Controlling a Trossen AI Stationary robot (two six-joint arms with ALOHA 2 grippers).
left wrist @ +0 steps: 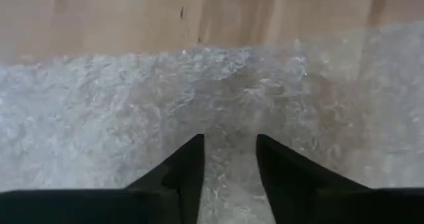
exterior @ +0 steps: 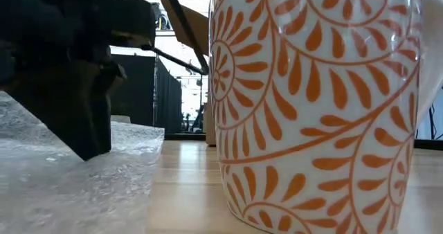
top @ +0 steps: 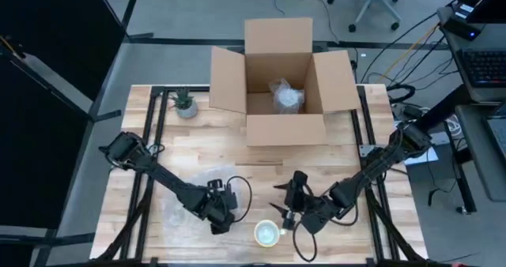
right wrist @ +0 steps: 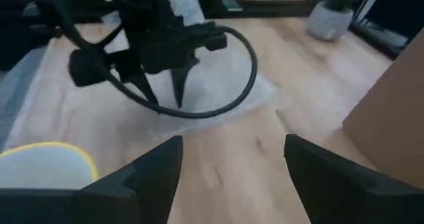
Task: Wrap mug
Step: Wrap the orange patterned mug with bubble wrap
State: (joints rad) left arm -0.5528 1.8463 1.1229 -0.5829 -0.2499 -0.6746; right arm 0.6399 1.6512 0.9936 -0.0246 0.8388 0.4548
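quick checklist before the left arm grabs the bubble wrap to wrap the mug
1. Left gripper over the bubble wrap: ok, its jaws stand open, tips down at the sheet.
2. Wrap lying flat on the table: ok where seen; its far edge is in view.
3. Mug upright and free: ok, it stands beside the sheet, not on it.
4. Right gripper clear of the mug: ok, jaws open and empty, the mug just to one side.
5. Cardboard box open: ok, a wrapped item already inside.
6. Left gripper's cable clear of the sheet: cannot tell.
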